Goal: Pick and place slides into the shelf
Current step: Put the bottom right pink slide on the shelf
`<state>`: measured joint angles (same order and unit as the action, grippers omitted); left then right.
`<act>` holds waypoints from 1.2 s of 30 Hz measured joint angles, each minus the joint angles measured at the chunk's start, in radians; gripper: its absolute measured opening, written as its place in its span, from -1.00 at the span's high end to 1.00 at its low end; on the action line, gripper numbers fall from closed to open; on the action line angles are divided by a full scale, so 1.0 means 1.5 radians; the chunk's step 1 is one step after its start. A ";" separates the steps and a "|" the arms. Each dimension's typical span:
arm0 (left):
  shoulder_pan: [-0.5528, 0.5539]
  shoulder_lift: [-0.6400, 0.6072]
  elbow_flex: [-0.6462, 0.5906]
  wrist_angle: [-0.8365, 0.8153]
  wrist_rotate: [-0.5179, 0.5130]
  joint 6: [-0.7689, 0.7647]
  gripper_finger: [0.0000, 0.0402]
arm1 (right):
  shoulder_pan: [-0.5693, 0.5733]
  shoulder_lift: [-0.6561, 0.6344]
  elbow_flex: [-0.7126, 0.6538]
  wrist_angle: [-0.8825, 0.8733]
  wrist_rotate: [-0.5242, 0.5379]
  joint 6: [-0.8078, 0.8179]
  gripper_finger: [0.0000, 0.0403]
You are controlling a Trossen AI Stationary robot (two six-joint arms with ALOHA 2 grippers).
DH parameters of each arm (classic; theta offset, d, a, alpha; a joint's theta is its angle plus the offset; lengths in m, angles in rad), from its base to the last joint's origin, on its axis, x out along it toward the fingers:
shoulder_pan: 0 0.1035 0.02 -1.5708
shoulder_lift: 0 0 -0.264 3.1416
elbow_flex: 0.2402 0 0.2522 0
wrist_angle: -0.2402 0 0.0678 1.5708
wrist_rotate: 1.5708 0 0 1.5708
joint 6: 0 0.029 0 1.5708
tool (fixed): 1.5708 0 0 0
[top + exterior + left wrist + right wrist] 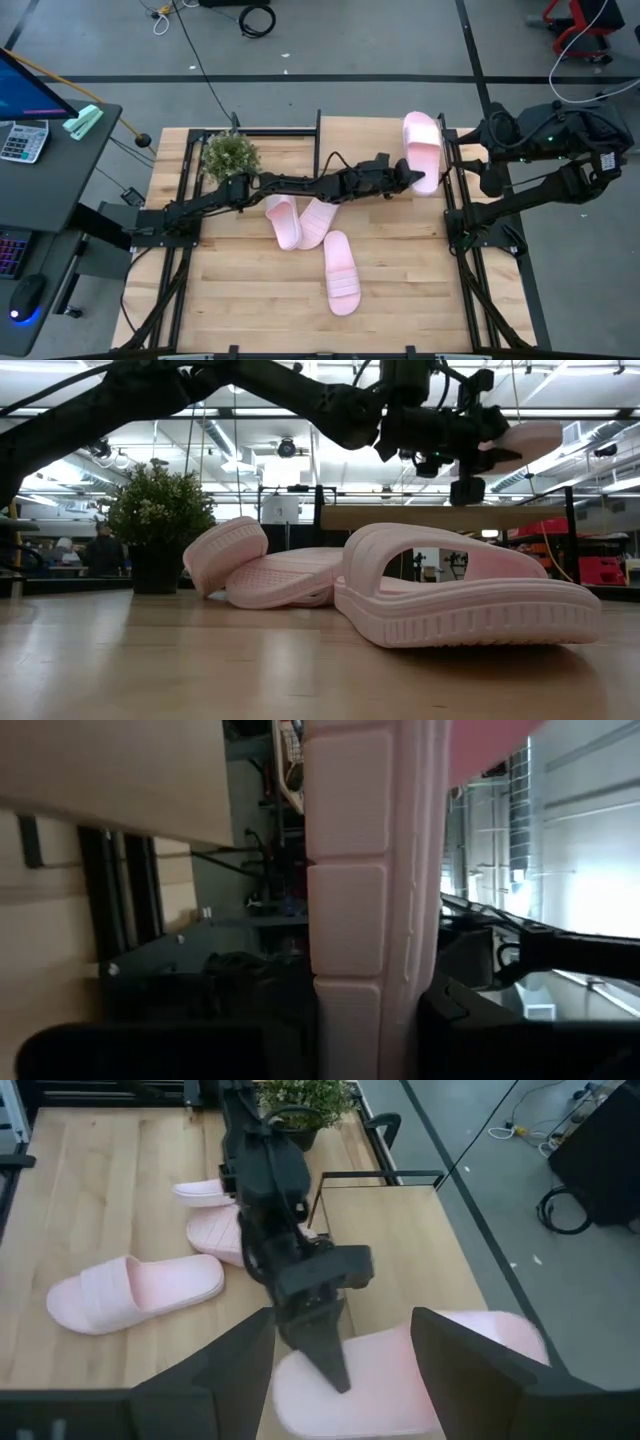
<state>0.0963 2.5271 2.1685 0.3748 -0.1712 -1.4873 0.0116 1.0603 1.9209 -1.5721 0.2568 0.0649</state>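
My left gripper (418, 180) reaches across the table from the left and is shut on a pale pink slide (422, 148). It holds that slide above the right part of the shelf (370, 135), a light-wood board with black uprights at the table's far side. Three more slides lie on the tabletop. Two of them (282, 220) (315, 222) overlap near the middle, and one (342, 272) lies sole down nearer the front. My right gripper (345, 1400) stands open, drawn back high at the table's right and looking down on the held slide (470, 1360). My left gripper pinches the slide close to its near end (300, 1380). One finger (325, 1342) lies on the footbed; the other is hidden below the sole. The fingers come level from the table's left and lie across the slide. The slide hangs level, clear above the shelf board (400, 518).
A small potted plant (230, 155) stands at the far left of the table, beside the shelf's left upright. Black frame rails run along both table sides. Bare tabletop (240, 300) lies toward the front edge, around the single slide.
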 joint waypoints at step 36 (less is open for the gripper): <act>0.039 0.001 0.001 -0.109 0.011 -0.033 0.47 | 0.000 0.027 0.000 0.001 -0.036 0.030 -0.20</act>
<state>0.1554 2.5282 2.1693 0.2112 -0.1541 -1.5362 0.0117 1.1004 1.9205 -1.5707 0.2035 0.1097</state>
